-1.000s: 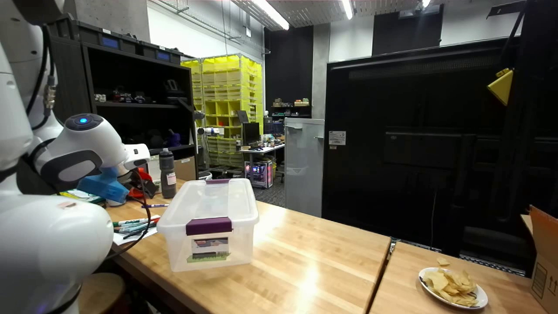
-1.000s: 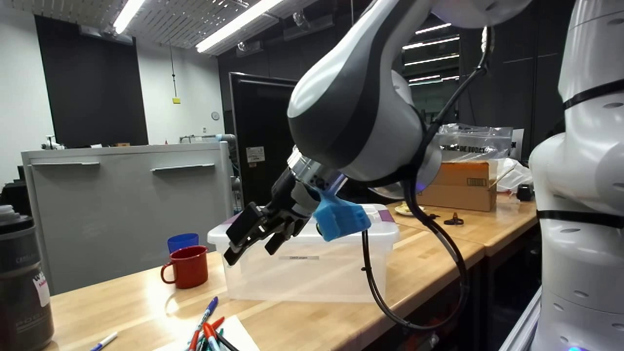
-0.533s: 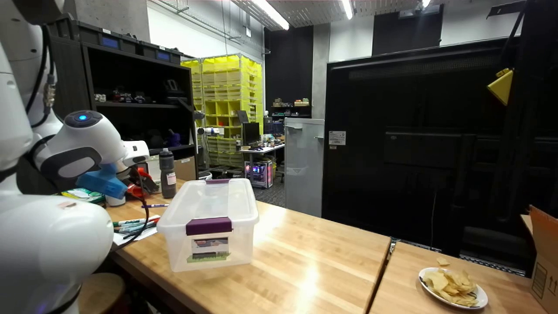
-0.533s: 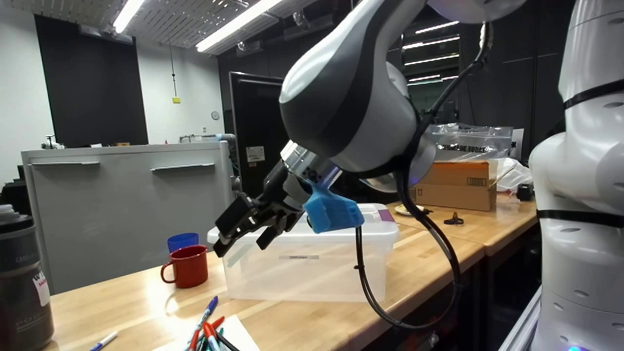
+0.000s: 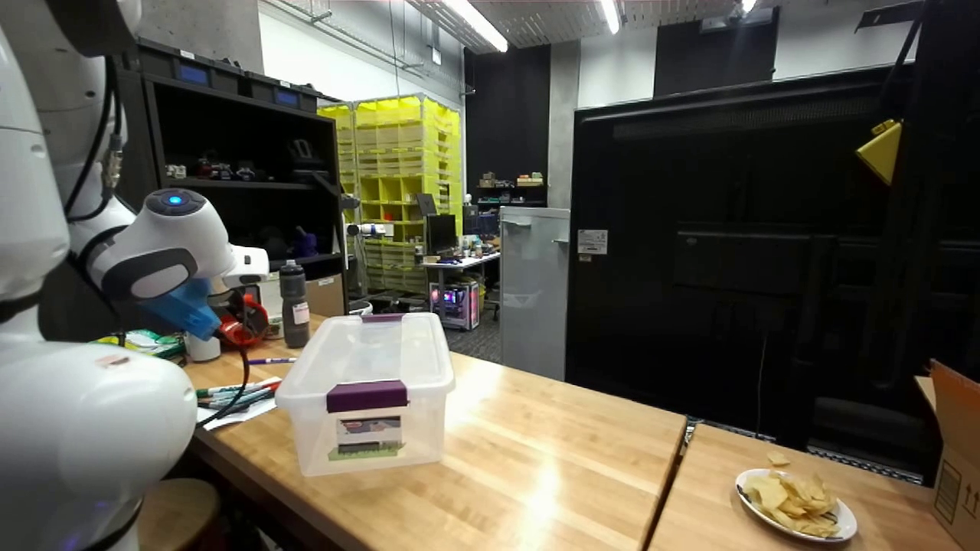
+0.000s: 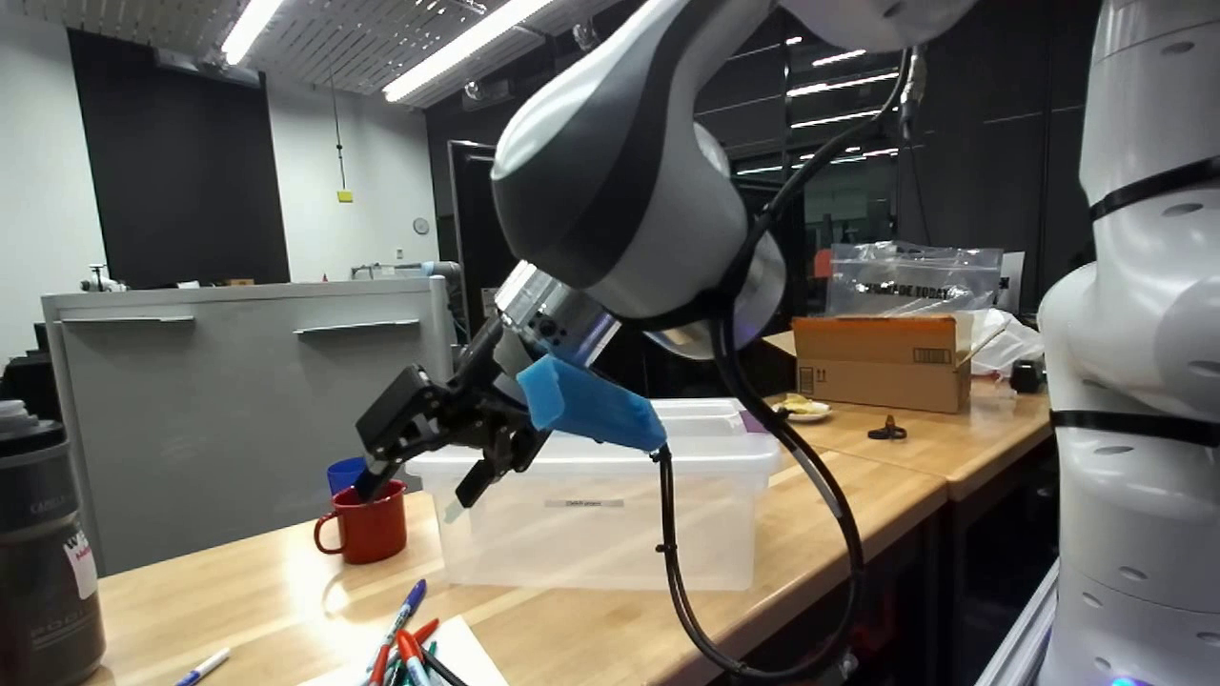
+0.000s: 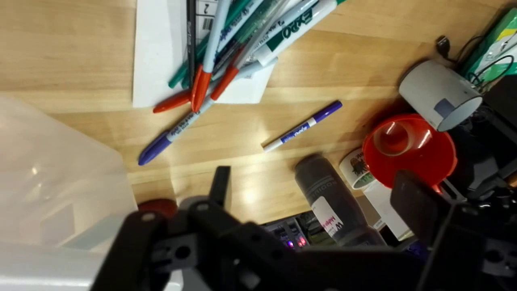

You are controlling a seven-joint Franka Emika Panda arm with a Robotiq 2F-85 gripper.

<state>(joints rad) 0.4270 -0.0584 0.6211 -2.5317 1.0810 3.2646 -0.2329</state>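
Note:
My gripper point(image 6: 422, 486) stands open with nothing between its fingers, held above the table beside the lidded clear bin point(image 6: 600, 534). In that exterior view one finger overlaps the red mug point(image 6: 376, 529); whether they touch cannot be told, though it looks like overlap only. The wrist view looks down on a purple-capped marker point(image 7: 303, 127) lying alone on the wood. Several pens and markers point(image 7: 218, 48) are heaped on white paper point(image 7: 149, 72). A dark bottle point(image 7: 327, 194) appears between the spread fingers, farther off. My gripper is mostly hidden behind the wrist in the remaining exterior view.
A red bowl-like item point(image 7: 436, 149), a white cup point(image 7: 436, 89) and a patterned mug point(image 7: 355, 167) crowd beyond the marker. Behind the red mug is a blue cup point(image 6: 345, 474). A plate of chips point(image 5: 796, 505) and cardboard box point(image 6: 877, 362) sit on the adjoining table.
The arm has moved slightly left in an exterior view, towards the red mug, and the wrist has turned somewhat. The jaws stayed open; the objects have not moved.

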